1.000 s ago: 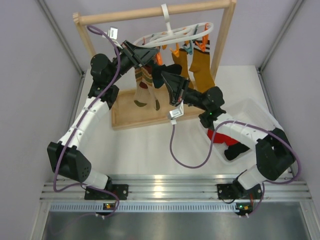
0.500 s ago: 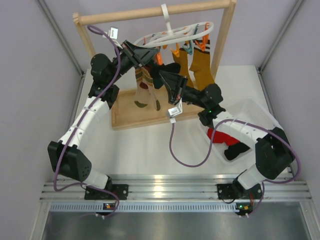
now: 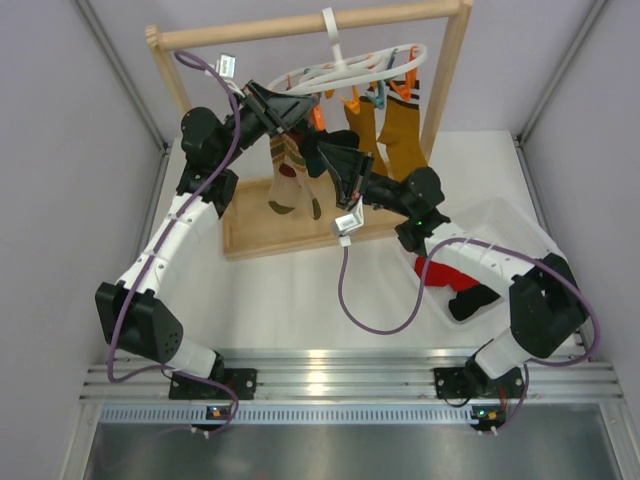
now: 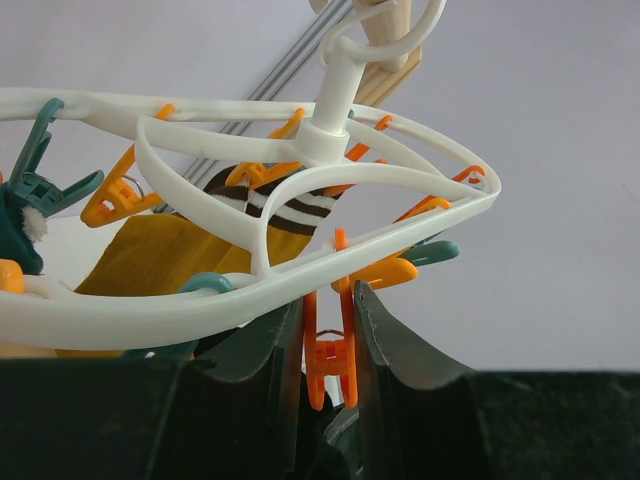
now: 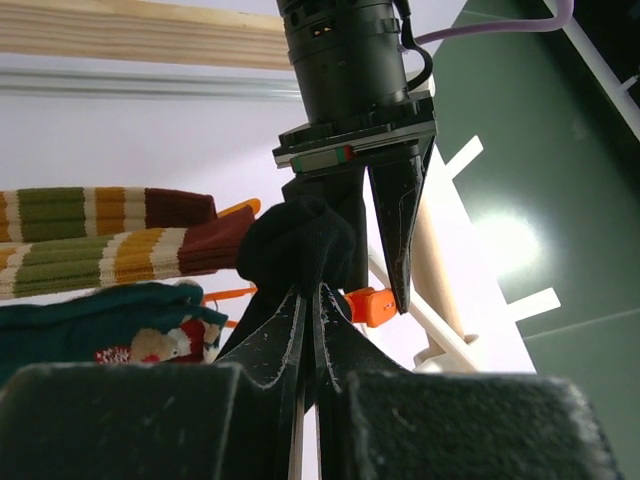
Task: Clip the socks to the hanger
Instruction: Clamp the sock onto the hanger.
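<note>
Left gripper [image 4: 328, 308]: clenched on an orange clip [image 4: 328, 365] under the hanger [image 4: 150, 310] rim.
Right gripper [image 5: 312, 300]: pinching a bunched black sock [image 5: 298, 245] just beside that clip.
Doing it well: likely squeeze the clip wide, feed the sock's edge deep, then ease off.
In the way: striped socks [image 5: 100, 240] hang close beside; mustard socks [image 3: 400, 125] farther round the hanger.
Waiting: red sock [image 3: 445, 275] in a bin [image 3: 520, 225], well apart from the hanger.

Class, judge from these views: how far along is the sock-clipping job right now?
Done: mustard socks and striped socks hang from the hanger. In hand: the left hand squeezes an orange clip while the right hand holds a black sock up beside it; not visibly clipped. Left: a red sock and a second black sock lie in the bin.
</note>
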